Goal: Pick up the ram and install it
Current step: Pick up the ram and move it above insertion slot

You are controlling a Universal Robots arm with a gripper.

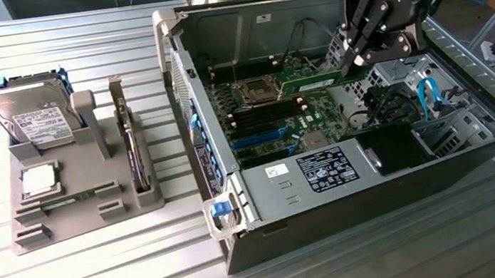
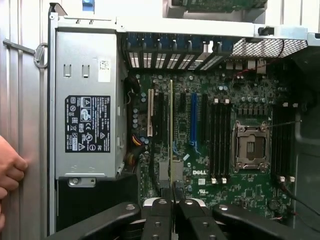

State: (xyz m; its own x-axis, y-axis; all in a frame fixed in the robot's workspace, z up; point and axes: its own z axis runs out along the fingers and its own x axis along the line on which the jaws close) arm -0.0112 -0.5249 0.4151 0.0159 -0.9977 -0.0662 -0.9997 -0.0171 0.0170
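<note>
Gripper [image 1: 356, 66]: white "ROBOTIQ", partly seen, on its black body, one o'clock in the exterior view.
Motherboard [image 2: 240, 192]: white "DELL" near socket [image 2: 252, 145].
PSU sticker [image 2: 87, 123]: print too small.

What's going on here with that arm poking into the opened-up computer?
The robot arm's black gripper is shut on a long, thin green circuit-board stick, the ram. It holds the stick inside the open black and silver computer case, above the green motherboard. The stick does not appear to be seated in a slot yet. A person's hand rests on the slatted table beside the case.
</note>
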